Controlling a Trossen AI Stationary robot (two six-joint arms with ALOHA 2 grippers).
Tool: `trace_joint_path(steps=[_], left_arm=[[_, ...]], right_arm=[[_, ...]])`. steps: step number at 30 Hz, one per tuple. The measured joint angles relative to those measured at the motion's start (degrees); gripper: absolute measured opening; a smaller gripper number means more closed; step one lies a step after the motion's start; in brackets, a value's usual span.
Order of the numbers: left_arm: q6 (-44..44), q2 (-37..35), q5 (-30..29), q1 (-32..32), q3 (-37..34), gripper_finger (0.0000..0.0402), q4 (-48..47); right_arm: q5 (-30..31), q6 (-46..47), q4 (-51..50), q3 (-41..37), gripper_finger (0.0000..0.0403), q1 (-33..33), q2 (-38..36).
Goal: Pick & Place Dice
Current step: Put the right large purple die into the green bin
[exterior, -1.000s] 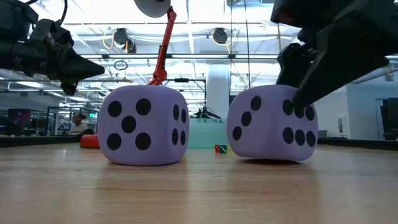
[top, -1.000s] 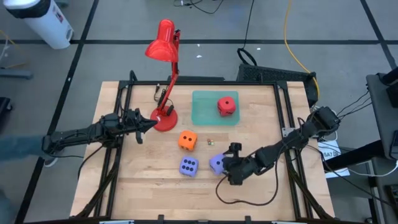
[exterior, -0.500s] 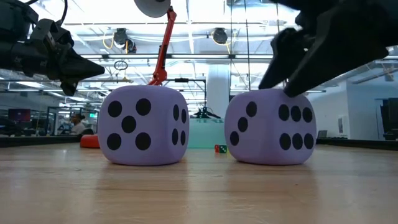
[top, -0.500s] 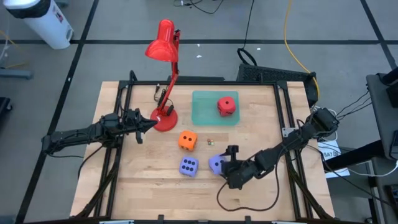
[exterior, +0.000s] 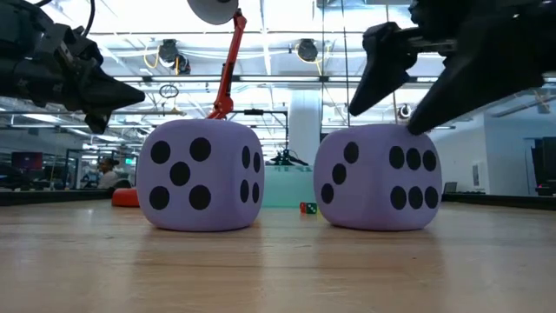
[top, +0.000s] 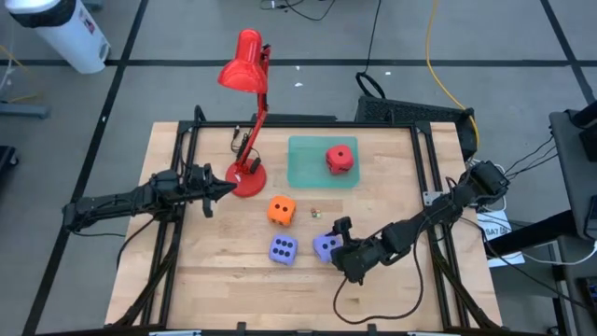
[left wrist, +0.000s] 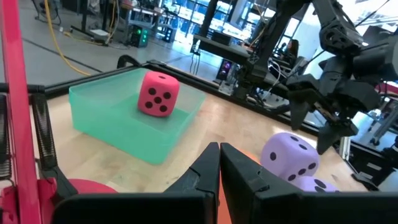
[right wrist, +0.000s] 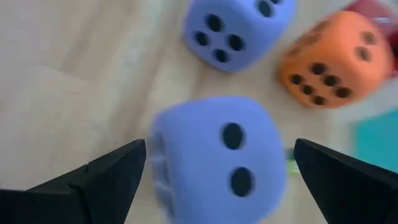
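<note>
Two purple-blue dice rest on the wood: one [top: 284, 249] toward the near edge, the other [top: 324, 246] to its right. My right gripper [top: 341, 248] hovers open just above that right die [right wrist: 217, 155], one finger [right wrist: 115, 174] on each side with gaps showing. The orange die [top: 281, 211] sits farther back. The red die [top: 340, 159] lies in the green tray [top: 308, 173]. My left gripper [top: 227, 189] waits shut by the red lamp's base [top: 247, 179], touching nothing.
The red desk lamp [top: 244, 65] stands at the table's far left part, its base close to the left gripper. Two tiny dice [top: 315, 213] lie between the orange die and the right purple one. Bare wood lies along the near edge [top: 280, 299].
My right gripper has shifted a little toward the table's left, over the right purple die, and it has turned somewhat. That die, first tilted under the fingers, has settled flat and slid slightly left. The left arm stayed still.
</note>
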Motion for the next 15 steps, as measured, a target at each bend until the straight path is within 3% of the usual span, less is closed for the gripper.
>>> trace_joint_path(steps=[6,15], left_arm=[[-0.1,0.0,-0.3,0.0,0.0,0.0021,0.4],[-0.6,0.0,-1.9,0.0,0.0,0.0021,0.5]], right_arm=[[-5.7,1.0,3.1,0.0,0.0400,-2.8,-2.2],[-5.8,1.3,3.4,0.0,0.0400,-5.1,-4.3]])
